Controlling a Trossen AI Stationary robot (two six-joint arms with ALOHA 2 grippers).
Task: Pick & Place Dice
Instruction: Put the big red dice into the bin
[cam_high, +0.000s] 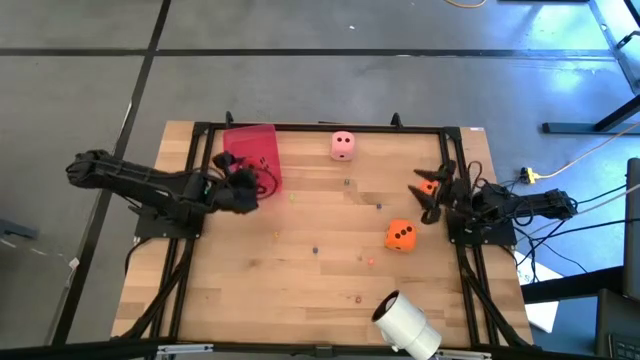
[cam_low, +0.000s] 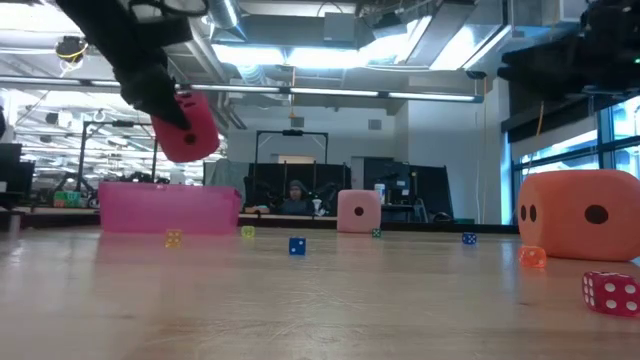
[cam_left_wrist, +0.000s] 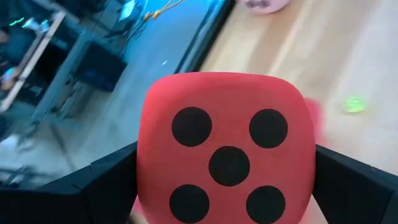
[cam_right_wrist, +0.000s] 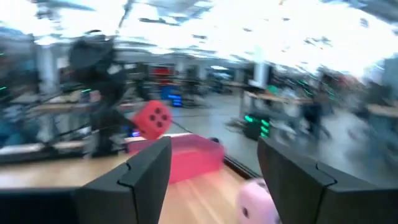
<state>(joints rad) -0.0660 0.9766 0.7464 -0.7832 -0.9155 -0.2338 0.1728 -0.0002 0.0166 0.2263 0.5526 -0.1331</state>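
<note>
My left gripper (cam_high: 244, 191) is spread wide around the red die (cam_left_wrist: 227, 146) and holds it in the air by the near edge of the translucent red tray (cam_high: 252, 152). The pale pink die (cam_high: 342, 146) sits on the table by the far edge. One orange die (cam_high: 401, 235) rests right of centre. A second orange die (cam_high: 428, 185) shows partly beside my right gripper (cam_high: 423, 198). That gripper is open at the right side and touches nothing; in its wrist view nothing lies between its fingers (cam_right_wrist: 146, 177). My left gripper pinches the red die between its two fingers (cam_left_wrist: 93, 186), on two opposite side faces (cam_left_wrist: 146, 155). The five-pip face looks toward the wrist camera. The fingers come from the table's left, slanting down. In the low view the die (cam_low: 187, 130) is tilted and lifted clear of the table.
A white roll (cam_high: 405, 325) lies at the near edge, right of centre. Several tiny dice, yellow, blue and red (cam_low: 610, 292), are scattered over the wooden table (cam_high: 300, 270). A black frame (cam_high: 320, 127) borders the table. Bare wood lies at the middle and near left.
</note>
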